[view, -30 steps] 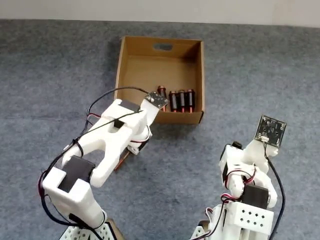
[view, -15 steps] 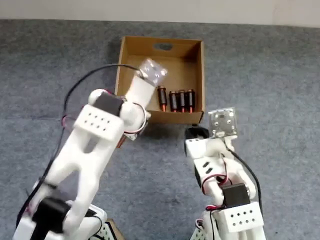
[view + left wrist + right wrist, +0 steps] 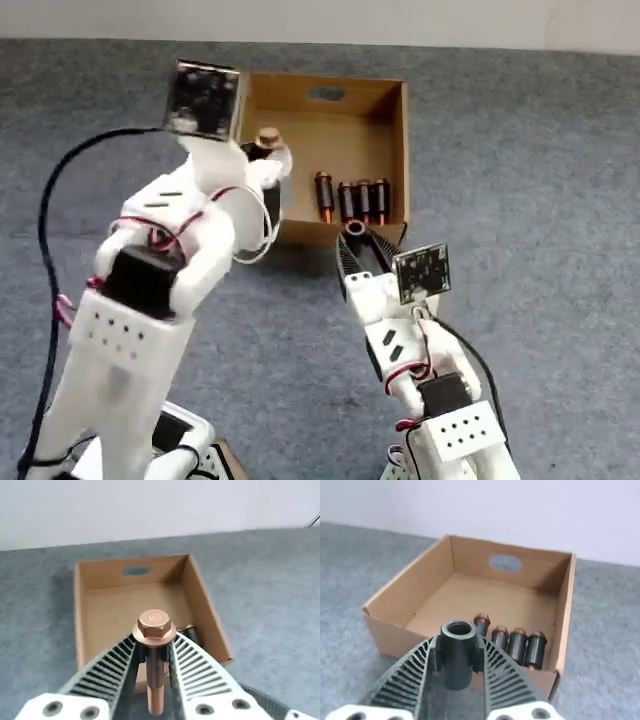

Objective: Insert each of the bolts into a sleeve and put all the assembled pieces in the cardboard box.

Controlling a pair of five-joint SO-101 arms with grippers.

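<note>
Our left jaws pinch a bolt (image 3: 154, 655), right jaws a sleeve (image 3: 457, 652), six o'clock of the box (image 3: 395, 95); misaligned, they'd likely jam.

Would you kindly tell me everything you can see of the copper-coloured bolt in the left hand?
The copper-coloured metal bolt has a flanged hexagonal head and a smooth-looking shank. The shank runs along the gap between the ribbed grey fingers of the left hand, which clamp it, and the head sits just past their tips. Nothing else touches it. It is held in the air, with the open brown cardboard box beyond it.
</note>
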